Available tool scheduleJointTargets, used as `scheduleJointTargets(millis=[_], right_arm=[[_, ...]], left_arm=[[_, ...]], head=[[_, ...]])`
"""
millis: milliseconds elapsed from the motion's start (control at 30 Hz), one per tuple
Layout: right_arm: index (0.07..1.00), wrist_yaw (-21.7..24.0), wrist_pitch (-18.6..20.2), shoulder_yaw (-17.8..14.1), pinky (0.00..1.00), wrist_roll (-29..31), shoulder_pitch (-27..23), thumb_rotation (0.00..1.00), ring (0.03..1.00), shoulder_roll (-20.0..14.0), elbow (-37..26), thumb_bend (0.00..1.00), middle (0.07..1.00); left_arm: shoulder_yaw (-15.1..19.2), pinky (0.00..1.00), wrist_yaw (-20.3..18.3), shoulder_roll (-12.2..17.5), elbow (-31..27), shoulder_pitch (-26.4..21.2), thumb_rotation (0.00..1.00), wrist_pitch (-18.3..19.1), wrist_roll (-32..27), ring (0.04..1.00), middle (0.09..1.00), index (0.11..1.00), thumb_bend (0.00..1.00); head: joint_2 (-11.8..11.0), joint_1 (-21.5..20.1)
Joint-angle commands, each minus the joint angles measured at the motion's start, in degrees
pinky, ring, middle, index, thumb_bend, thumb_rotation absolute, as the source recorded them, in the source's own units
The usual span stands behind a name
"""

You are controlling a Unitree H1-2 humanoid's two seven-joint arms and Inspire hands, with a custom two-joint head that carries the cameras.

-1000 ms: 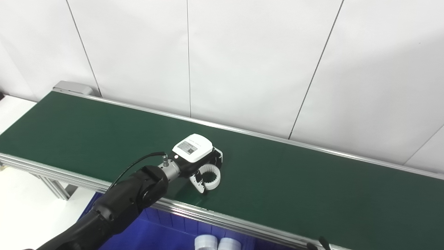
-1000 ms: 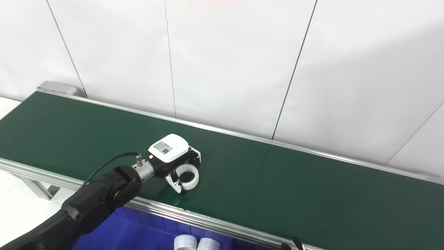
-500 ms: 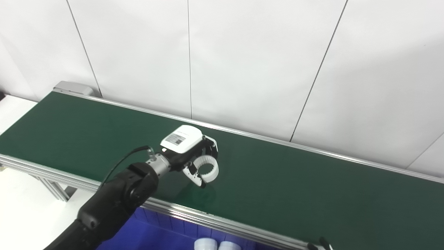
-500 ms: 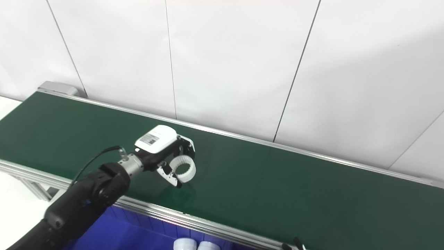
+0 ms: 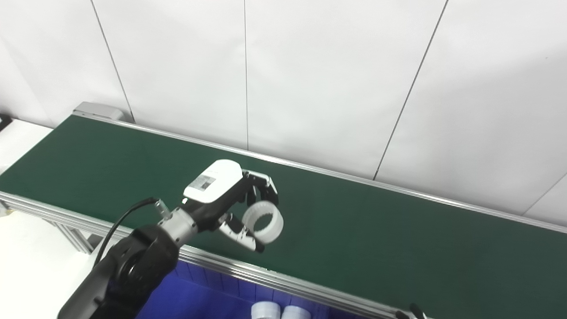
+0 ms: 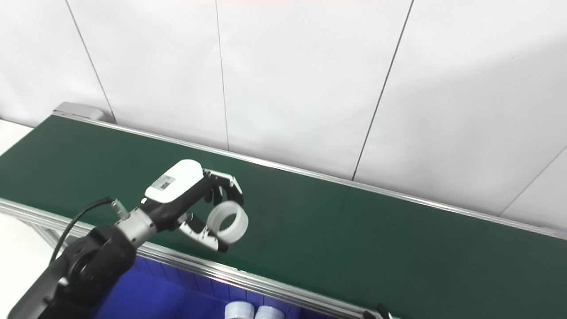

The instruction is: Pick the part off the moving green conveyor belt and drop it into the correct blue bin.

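Note:
My left hand (image 5: 230, 201) is raised above the near half of the green conveyor belt (image 5: 376, 230), shut on a white ring-shaped part (image 5: 263, 221) pinched between fingers and thumb. The ring (image 6: 228, 221) hangs clear of the belt, its open bore facing the camera. Below the belt's near rail lies a blue bin (image 5: 195, 301) holding two white ring parts (image 5: 279, 311) at the picture's bottom edge. Of my right hand only a dark tip (image 5: 409, 311) shows at the bottom edge right of centre; its state is hidden.
An aluminium rail (image 5: 274, 279) edges the belt's near side and another runs along the far side against the white panelled wall (image 5: 310, 79). A white table surface (image 5: 26, 261) lies at the lower left beside the conveyor's legs.
The left hand has lifted the white ring off the belt, raised it and drawn it back toward the near rail, and the wrist has turned. The camera view has shifted slightly.

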Motion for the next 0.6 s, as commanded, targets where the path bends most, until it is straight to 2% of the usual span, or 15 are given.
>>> scheduleJointTargets(millis=[0, 33, 67, 100, 133, 167, 200, 267, 300, 367, 467, 500, 533, 567], right_arm=[[0.916, 0.3, -2.9, -0.3, 0.72, 0.4, -0.4, 0.94, 0.778, -0.2, -1.1, 0.36, 0.827], [0.91, 0.2, -2.9, -0.4, 0.72, 0.4, -0.4, 0.94, 0.776, -0.2, -1.1, 0.39, 0.825], [0.907, 0.3, -2.9, -0.6, 0.72, 0.6, -0.5, 0.94, 0.775, -0.2, -1.2, 0.41, 0.823], [0.904, 0.3, -2.9, -0.7, 0.72, 0.7, -0.5, 0.94, 0.772, -0.2, -1.4, 0.43, 0.821], [0.902, 0.5, -2.9, -0.8, 0.71, 0.9, -0.5, 0.93, 0.77, -0.3, -1.8, 0.45, 0.819], [0.899, 0.6, -2.9, -1.0, 0.7, 1.0, -0.5, 0.93, 0.764, -0.3, -2.0, 0.49, 0.817], [0.897, 0.8, -2.9, -1.1, 0.7, 1.3, -0.4, 0.92, 0.761, -0.4, -2.5, 0.51, 0.816], [0.893, 0.9, -2.9, -1.3, 0.7, 1.4, -0.3, 0.9, 0.76, -0.7, -3.5, 0.59, 0.816], [0.889, 0.9, -2.9, -1.4, 0.69, 1.2, -0.2, 0.9, 0.754, -0.9, -3.9, 0.61, 0.81], [0.886, 1.7, -2.9, -1.8, 0.69, 2.4, 0.1, 0.88, 0.756, -1.3, -4.8, 0.62, 0.809], [0.88, 2.8, -2.9, -2.6, 0.69, 3.9, 0.5, 0.84, 0.759, -1.8, -5.9, 0.64, 0.805], [0.877, 3.0, -2.9, -2.8, 0.69, 4.1, 0.7, 0.83, 0.758, -2.0, -6.6, 0.65, 0.803], [0.875, 3.2, -2.9, -3.0, 0.69, 4.4, 0.8, 0.82, 0.757, -2.2, -7.0, 0.65, 0.801], [0.873, 3.2, -2.8, -3.3, 0.69, 4.7, 1.1, 0.81, 0.756, -2.5, -7.7, 0.66, 0.799]], left_arm=[[1.1, 0.36, -0.3, -0.2, -3.4, 0.3, 0.0, 0.7, -1.4, 0.409, 0.464, 0.526, 0.47], [1.2, 0.37, -0.7, -0.3, -4.2, 0.8, 0.0, 1.0, -1.5, 0.414, 0.471, 0.524, 0.48], [1.3, 0.37, -1.4, -0.4, -5.3, 1.4, 0.0, 1.6, -1.7, 0.417, 0.474, 0.522, 0.48], [1.4, 0.37, -1.9, -0.5, -6.0, 1.7, 0.0, 2.0, -1.8, 0.422, 0.481, 0.519, 0.48], [1.6, 0.37, -2.5, -0.6, -7.0, 2.1, 0.0, 2.7, -2.3, 0.424, 0.485, 0.517, 0.48], [1.8, 0.36, -2.9, -0.7, -7.6, 2.3, 0.0, 3.1, -2.5, 0.419, 0.489, 0.521, 0.48], [2.4, 0.36, -3.4, -1.1, -8.6, 2.9, 0.0, 4.1, -3.8, 0.416, 0.491, 0.523, 0.48], [3.5, 0.35, -4.2, -1.9, -10.3, 3.9, 0.0, 5.9, -6.1, 0.41, 0.49, 0.527, 0.47], [3.8, 0.34, -4.5, -2.2, -10.9, 4.2, 0.0, 6.6, -6.8, 0.414, 0.49, 0.527, 0.47], [4.0, 0.34, -4.8, -2.4, -11.9, 5.4, 0.0, 7.1, -7.8, 0.412, 0.481, 0.527, 0.47], [3.9, 0.36, -5.0, -2.7, -12.7, 6.7, 0.0, 7.8, -8.0, 0.41, 0.469, 0.525, 0.47], [3.9, 0.36, -5.2, -2.8, -13.1, 6.9, 0.0, 8.3, -8.0, 0.411, 0.469, 0.524, 0.47], [4.0, 0.36, -5.2, -2.8, -13.2, 7.2, 0.0, 8.4, -8.3, 0.411, 0.468, 0.523, 0.47], [4.1, 0.36, -5.5, -2.9, -13.8, 7.2, 0.0, 8.8, -8.4, 0.409, 0.467, 0.524, 0.47]], head=[[0.9, -0.5], [1.1, -0.6], [2.7, -1.2], [3.1, -1.4], [5.6, -2.2], [5.6, -2.2], [8.0, -3.6], [10.2, -4.7], [10.2, -4.7], [13.0, -5.3], [14.8, -4.8], [16.7, -4.1], [16.7, -4.1], [18.6, -3.4]])
